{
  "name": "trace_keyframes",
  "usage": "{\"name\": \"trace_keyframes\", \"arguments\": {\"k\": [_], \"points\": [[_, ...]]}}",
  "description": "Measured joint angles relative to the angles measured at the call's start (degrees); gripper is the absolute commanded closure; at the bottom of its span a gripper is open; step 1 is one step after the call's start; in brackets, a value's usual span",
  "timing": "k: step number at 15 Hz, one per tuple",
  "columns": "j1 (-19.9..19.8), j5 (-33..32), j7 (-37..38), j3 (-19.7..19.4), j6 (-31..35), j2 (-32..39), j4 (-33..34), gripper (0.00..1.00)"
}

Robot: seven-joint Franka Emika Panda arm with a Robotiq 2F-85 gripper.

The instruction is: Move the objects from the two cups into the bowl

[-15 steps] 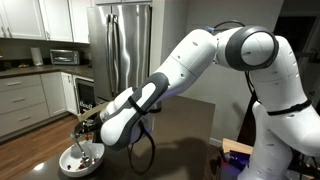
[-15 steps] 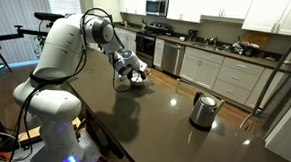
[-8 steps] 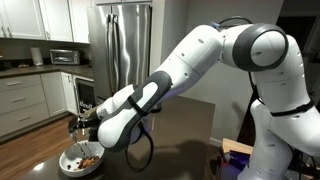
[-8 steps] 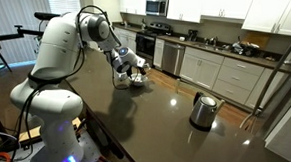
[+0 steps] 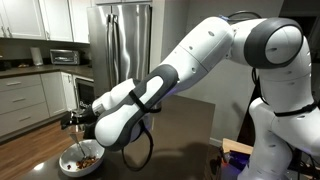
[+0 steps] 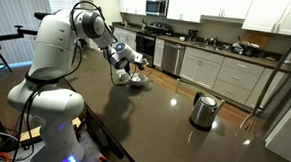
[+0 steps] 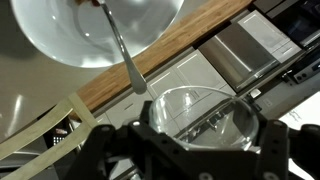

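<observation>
Glass tumbler clamped in my end effector, above the bowl; brown bits already in the bowl. Second cup not in view, probably left.

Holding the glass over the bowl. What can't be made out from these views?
- Bowl, wrist view: cut off by the top edge, so most of its contents are out of frame.
- Bowl, exterior view: too small, partly behind the arm.
- Second cup: not found in any view.
</observation>
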Motion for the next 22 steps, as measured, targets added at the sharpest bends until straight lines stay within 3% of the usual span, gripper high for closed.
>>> {"name": "trace_keyframes", "arguments": {"k": [3, 9, 15, 22], "points": [[-3.0, 0.0, 2.2, 2.9, -3.4, -1.0, 0.0, 0.43], [-17.0, 1.8, 4.9, 13.5, -14.2, -4.6, 0.0, 0.43], [-30.3, 12.0, 4.5, 24.6, -22.7, -6.1, 0.1, 0.43], [-40.9, 27.1, -1.2, 32.8, -29.3, -6.3, 0.1, 0.43]]}}
